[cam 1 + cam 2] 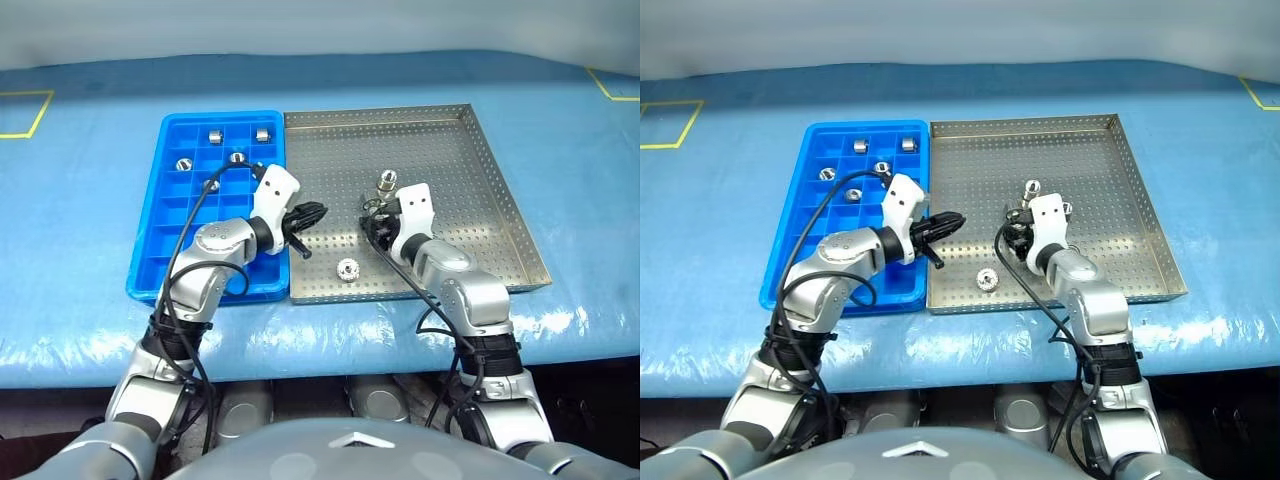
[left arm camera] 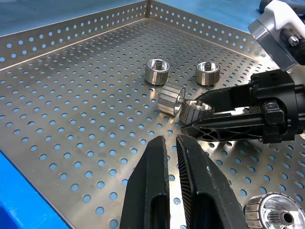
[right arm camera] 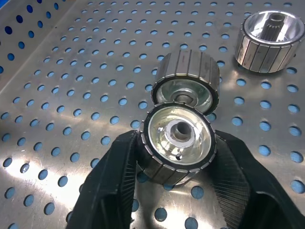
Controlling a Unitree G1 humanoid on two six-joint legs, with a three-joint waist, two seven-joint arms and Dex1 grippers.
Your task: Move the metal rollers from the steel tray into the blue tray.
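Right end effector (image 3: 176,164) pinching one of the metal rollers (image 3: 177,143) in the steel tray (image 1: 480,180).

Your held roller stands tilted, bore facing the wrist, a second roller (image 3: 187,81) touching behind; the blue tray (image 1: 175,200) lies to your left, beyond the pressed-together, empty left end effector (image 2: 170,157), so lift clear first.

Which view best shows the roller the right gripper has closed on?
The right wrist view: the roller sits large between the right gripper fingers, its central hole facing the camera. The left wrist view shows it side-on, pinched at the fingertips. In the eye views it is mostly hidden behind the gripper.
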